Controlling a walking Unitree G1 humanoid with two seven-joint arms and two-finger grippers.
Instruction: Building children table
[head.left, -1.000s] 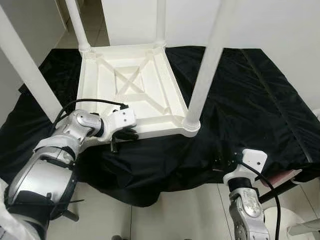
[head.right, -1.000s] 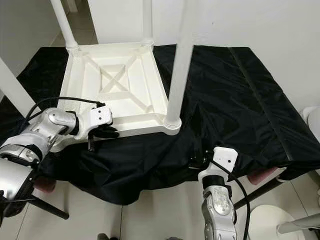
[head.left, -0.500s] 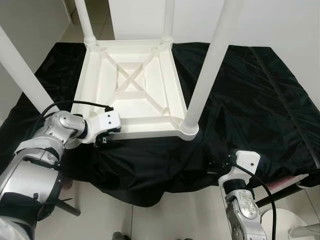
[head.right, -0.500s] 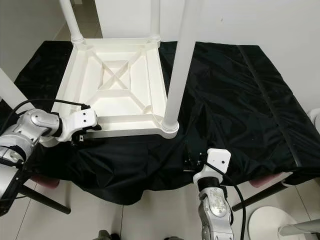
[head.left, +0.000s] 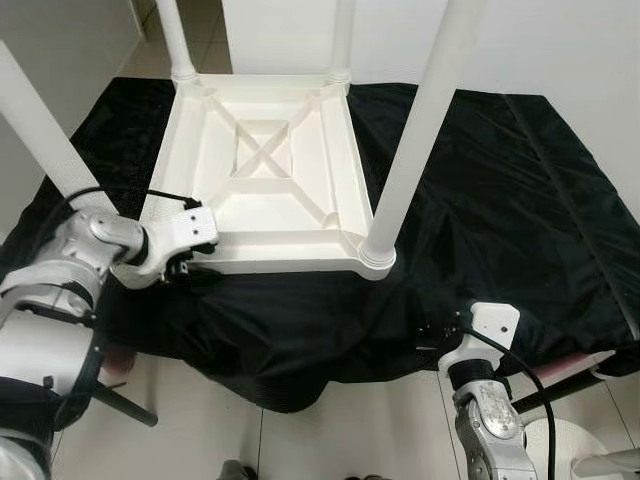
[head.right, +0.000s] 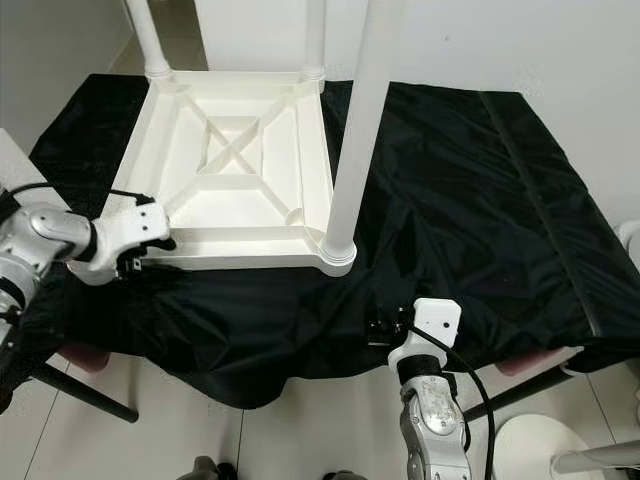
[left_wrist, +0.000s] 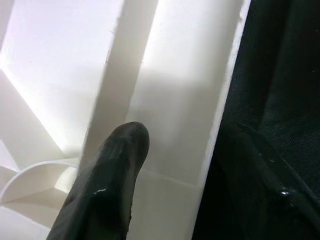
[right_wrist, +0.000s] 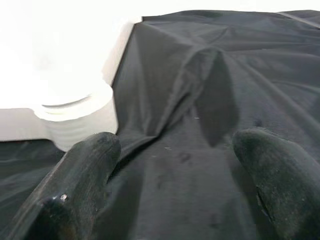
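Observation:
A white children's table (head.left: 262, 160) lies upside down on a black cloth (head.left: 500, 200), with its legs pointing up. The near right leg (head.left: 415, 130) stands in its corner socket (head.left: 377, 255). My left gripper (head.left: 183, 266) is at the table's near left corner. In the left wrist view its fingers (left_wrist: 115, 170) straddle the table's rim (left_wrist: 175, 100), one inside and one outside, open around it. My right gripper (head.left: 438, 333) hovers open over the cloth's front edge, below and to the right of the near right leg. The right wrist view looks at that socket (right_wrist: 75, 120).
The cloth drapes over the front edge of the work surface onto a tiled floor (head.left: 350, 430). A dark stand leg (head.left: 125, 405) sticks out at lower left. A white round object (head.left: 600, 455) sits at lower right. A white wall (head.left: 560, 50) runs behind.
My left gripper has slid left along the table's near rim, from near its middle to the left corner. The head camera has shifted. The right gripper has stayed by the cloth's front edge.

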